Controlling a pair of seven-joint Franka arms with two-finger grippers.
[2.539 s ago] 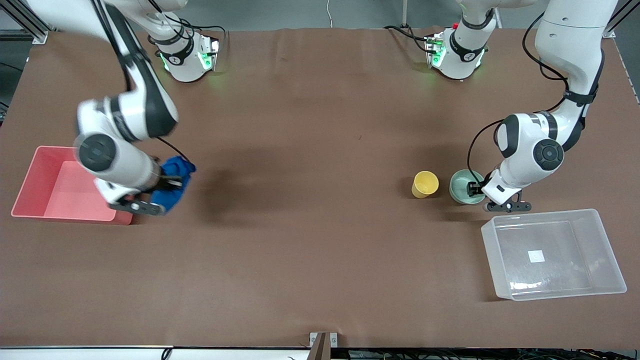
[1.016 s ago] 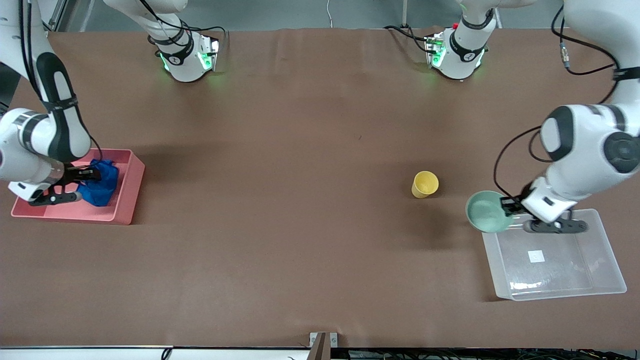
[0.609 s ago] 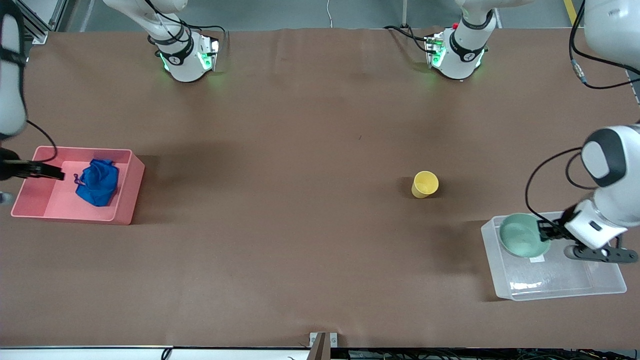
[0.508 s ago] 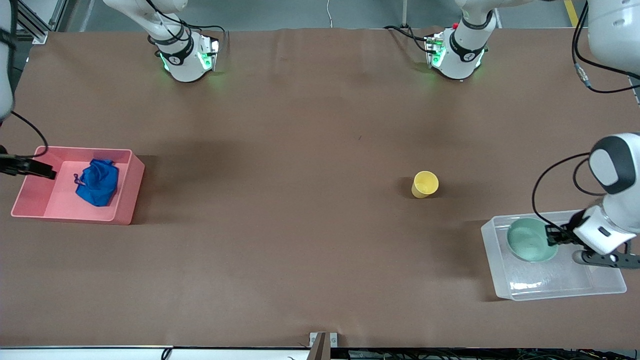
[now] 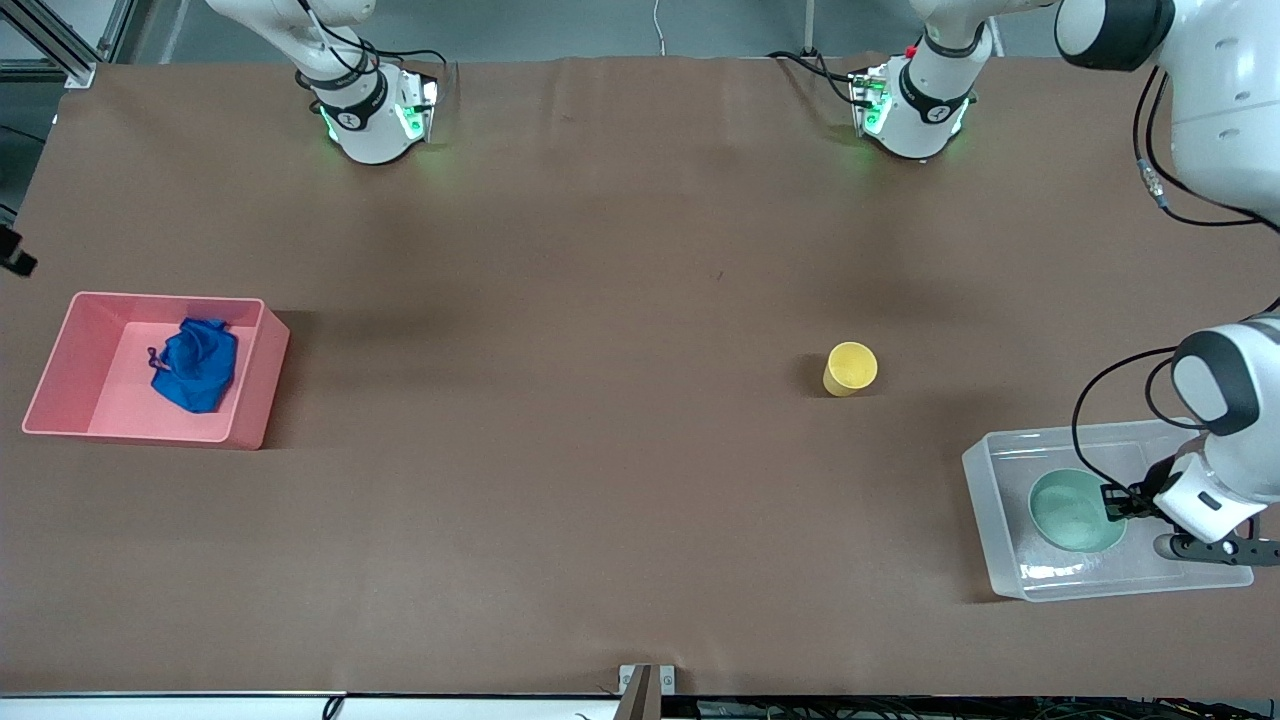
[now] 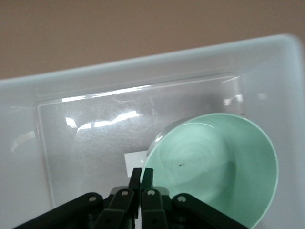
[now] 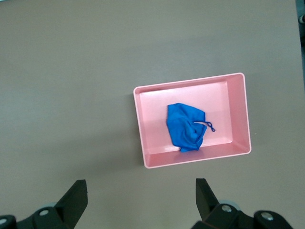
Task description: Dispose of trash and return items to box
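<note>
Left gripper (image 5: 1118,502) has carried bowl (image 5: 1077,511) into box (image 5: 1010,570), fingers clamped on rim; right gripper (image 7: 138,200) spread apart, has withdrawn high above pink bin (image 5: 250,400), trash (image 5: 194,363) dropped inside; cup (image 5: 850,368) remains near box

Earlier we held the blue trash (image 5: 194,363) in our right tool (image 7: 140,202) beside the pink bin (image 5: 255,378); now it lies inside the bin, at the left of the frame, and our right tool, fingers spread, has risen high above it. Our left tool (image 5: 1113,502) has carried the mint-green bowl (image 5: 1075,512) from beside the yellow cup down into the clear box (image 5: 983,485) at lower right, still pinching its rim.
</note>
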